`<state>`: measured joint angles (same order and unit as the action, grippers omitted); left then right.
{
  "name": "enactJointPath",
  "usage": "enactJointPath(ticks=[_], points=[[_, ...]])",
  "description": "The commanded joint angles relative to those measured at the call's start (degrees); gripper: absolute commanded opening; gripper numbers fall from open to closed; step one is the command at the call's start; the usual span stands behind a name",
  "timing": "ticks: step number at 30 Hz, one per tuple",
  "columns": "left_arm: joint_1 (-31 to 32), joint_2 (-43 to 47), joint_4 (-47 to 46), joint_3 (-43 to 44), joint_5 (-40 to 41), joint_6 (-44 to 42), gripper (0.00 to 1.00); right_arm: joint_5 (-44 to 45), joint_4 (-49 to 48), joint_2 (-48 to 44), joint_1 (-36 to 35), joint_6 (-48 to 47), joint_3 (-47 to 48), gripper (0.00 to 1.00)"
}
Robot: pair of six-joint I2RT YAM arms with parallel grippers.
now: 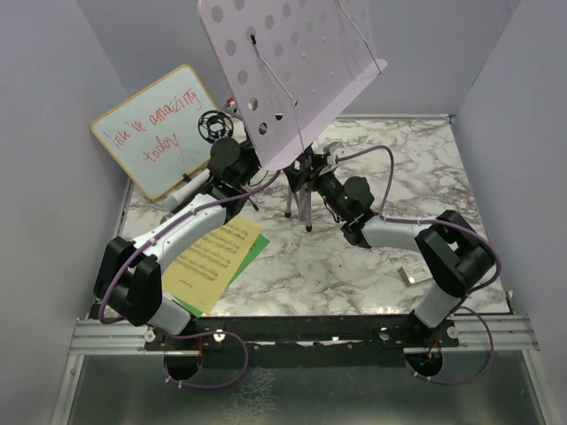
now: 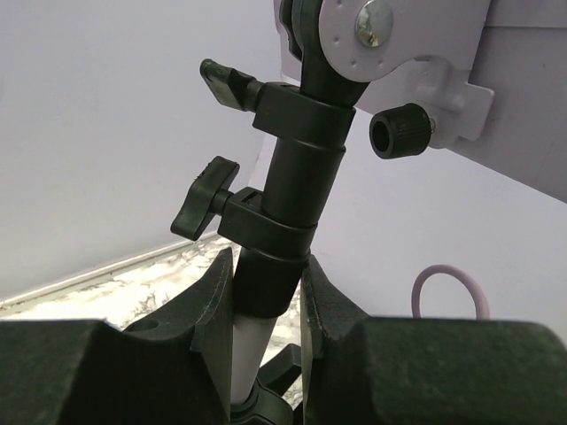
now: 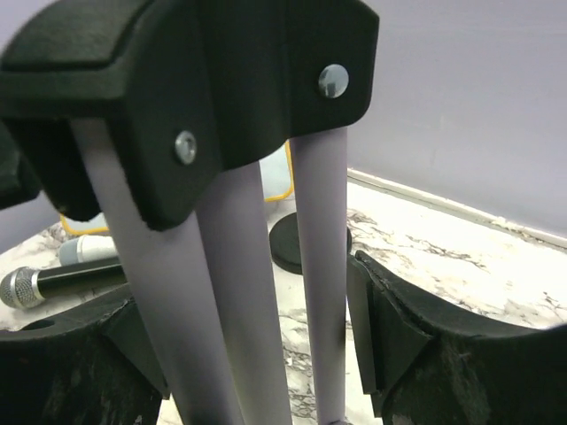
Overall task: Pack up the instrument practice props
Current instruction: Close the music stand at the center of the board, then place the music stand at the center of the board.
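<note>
The lilac perforated music rack (image 1: 283, 66) stands on its folding stand at the back middle of the table. My left gripper (image 1: 260, 171) is shut on the stand's black pole (image 2: 279, 212), just below its clamp knobs. My right gripper (image 1: 321, 180) is closing around the stand's lilac legs (image 3: 319, 266), which are folded close together. The yellow music sheet (image 1: 213, 261) lies on the green one (image 1: 255, 251) at the front left. A grey-headed microphone (image 3: 53, 282) lies behind the legs, near the black round-base holder (image 3: 306, 241). The black ring-mount tripod (image 1: 213, 124) stands by the whiteboard.
A wood-framed whiteboard (image 1: 159, 128) with red writing leans at the back left. A small flat white device (image 1: 412, 273) lies at the front right of the marble table (image 1: 354, 266). Lilac walls close in the left, back and right sides.
</note>
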<state>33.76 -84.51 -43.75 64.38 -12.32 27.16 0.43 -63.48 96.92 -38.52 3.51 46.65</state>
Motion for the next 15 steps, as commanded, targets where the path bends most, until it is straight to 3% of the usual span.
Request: enactJointPath(ticks=[1, 6, 15], points=[[0.6, -0.5, 4.4, 2.5, -2.0, 8.1, 0.00, 4.7, -0.8, -1.7, -0.6, -1.4, 1.0, 0.68], [1.0, 0.3, 4.9, 4.8, -6.3, 9.1, 0.00, 2.3, 5.0, -6.8, -0.6, -0.8, 0.0, 0.53], [3.7, 2.6, 5.3, 2.7, -7.4, 8.8, 0.00, 0.4, 12.6, -15.4, -0.6, 2.9, -4.6, 0.40]])
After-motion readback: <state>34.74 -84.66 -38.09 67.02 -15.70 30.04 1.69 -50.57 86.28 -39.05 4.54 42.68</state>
